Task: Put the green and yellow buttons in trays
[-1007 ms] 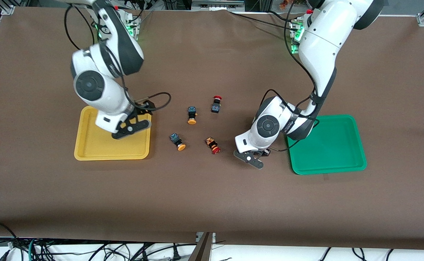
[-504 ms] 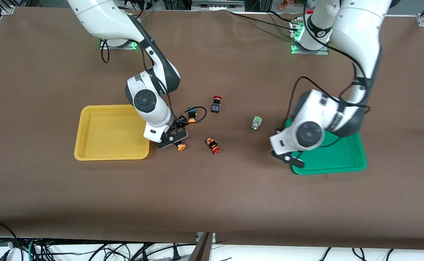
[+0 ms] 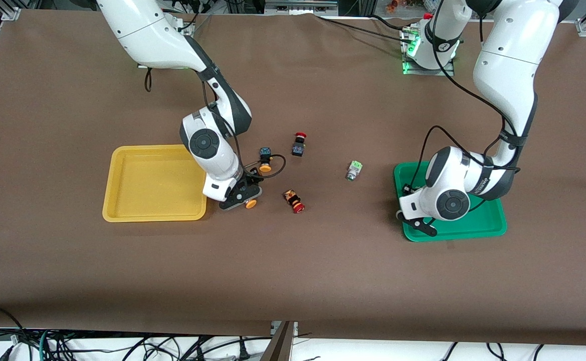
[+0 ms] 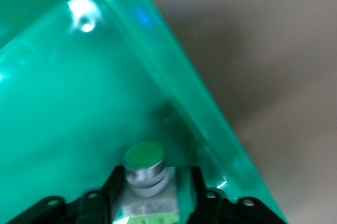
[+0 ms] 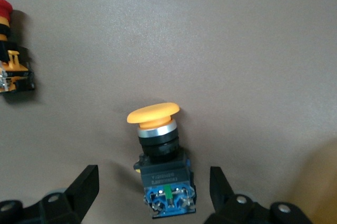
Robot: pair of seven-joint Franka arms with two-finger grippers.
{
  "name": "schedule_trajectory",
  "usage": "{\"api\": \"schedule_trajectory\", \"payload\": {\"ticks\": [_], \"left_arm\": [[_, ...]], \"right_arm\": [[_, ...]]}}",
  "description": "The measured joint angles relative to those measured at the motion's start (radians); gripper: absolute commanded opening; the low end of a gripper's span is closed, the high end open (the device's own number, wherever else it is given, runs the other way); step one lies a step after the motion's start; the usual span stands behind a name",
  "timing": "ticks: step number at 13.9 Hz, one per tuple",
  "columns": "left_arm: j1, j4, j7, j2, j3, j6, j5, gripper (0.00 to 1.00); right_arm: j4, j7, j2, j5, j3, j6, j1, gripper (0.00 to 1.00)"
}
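Note:
My left gripper is over the green tray's corner nearest the front camera. In the left wrist view it is open around a green button just inside the tray's rim. A second green button lies on the table beside the tray. My right gripper is low beside the yellow tray, open around a yellow-capped button. The right wrist view shows that button lying between the spread fingers. Another yellow button lies farther from the front camera.
Two red-capped switches lie mid-table, one farther from the front camera and one beside the right gripper; the latter also shows in the right wrist view. The yellow tray holds nothing.
The right arm swung from over the yellow tray to the yellow button and lowered around it. The left arm carried a green button from mid-table to over the green tray.

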Motion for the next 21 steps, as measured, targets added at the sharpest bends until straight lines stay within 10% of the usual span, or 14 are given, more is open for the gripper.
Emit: {"api": "schedule_trajectory", "payload": {"ticks": [5,13,14,16,18,21], "left_arm": [[-0.03,0.012,-0.143,-0.148,-0.178,-0.134,0.0,1.0],[-0.183,-0.08,-0.48,0.007,-0.22,0.073,0.165,1.0],[-0.177,-0.08,-0.48,0.014,-0.218,0.089,0.176,0.48],[-0.17,-0.084,-0.48,0.019,-0.218,0.114,0.179,0.03],[-0.169,-0.084,-0.48,0.016,-0.223,0.116,0.179,0.0],[-0.165,-0.081,-0.48,-0.002,-0.222,0.102,0.18,0.0]], "right_arm": [[-0.005,-0.001,0.0,0.0,-0.007,0.0,-0.003,0.05],[0.004,-0.13,-0.172,0.0,-0.126,-0.32,-0.068,0.05],[-0.011,-0.172,-0.199,0.0,-0.17,-0.35,-0.076,0.05],[-0.07,-0.232,-0.224,0.002,-0.248,-0.356,-0.087,0.07],[-0.144,-0.247,-0.219,0.012,-0.278,-0.31,-0.108,0.12],[-0.221,-0.246,-0.18,0.022,-0.279,-0.195,-0.131,0.62]]}}
